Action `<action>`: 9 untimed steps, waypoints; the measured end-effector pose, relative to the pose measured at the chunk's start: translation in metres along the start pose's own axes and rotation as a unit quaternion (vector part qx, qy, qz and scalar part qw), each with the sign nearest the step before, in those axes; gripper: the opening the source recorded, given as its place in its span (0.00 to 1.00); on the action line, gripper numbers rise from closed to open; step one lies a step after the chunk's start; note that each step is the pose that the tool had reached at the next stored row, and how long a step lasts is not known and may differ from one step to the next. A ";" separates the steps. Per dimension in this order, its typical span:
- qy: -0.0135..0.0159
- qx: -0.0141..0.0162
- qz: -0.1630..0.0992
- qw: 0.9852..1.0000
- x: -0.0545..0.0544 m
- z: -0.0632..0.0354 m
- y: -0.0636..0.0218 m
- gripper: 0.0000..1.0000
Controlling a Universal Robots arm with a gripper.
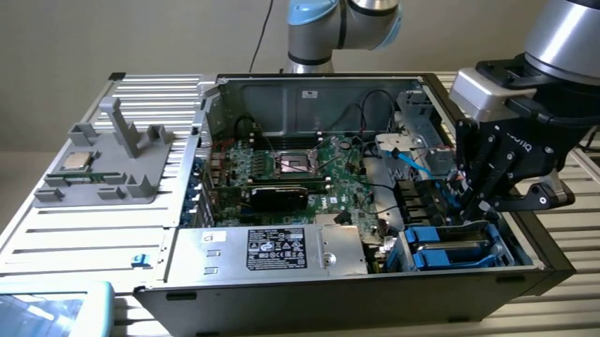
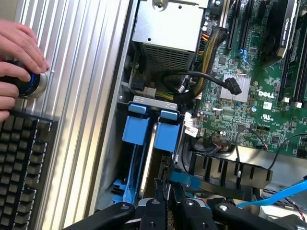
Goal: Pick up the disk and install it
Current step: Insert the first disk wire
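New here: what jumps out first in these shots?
An open computer case, green motherboard at its middle. The black gripper reaches into it at the exterior view's right, above blue drive frames. In the wrist view, a hand grips a knob beside a keyboard.

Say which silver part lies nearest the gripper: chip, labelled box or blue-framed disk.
The blue-framed disk, right by the gripper at the exterior view's right. The labelled box sits farther toward that view's left; the chip lies farthest, on the grey stand.
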State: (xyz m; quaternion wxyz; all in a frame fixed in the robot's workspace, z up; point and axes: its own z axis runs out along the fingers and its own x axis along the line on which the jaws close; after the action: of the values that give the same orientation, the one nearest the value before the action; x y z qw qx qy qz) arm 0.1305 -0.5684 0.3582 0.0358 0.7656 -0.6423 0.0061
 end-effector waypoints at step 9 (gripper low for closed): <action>0.000 0.000 0.001 1.000 0.000 0.0000 0.0000 0.16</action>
State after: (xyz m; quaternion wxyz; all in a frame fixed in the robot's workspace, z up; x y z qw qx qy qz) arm 0.1305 -0.5684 0.3582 0.0359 0.7652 -0.6427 0.0056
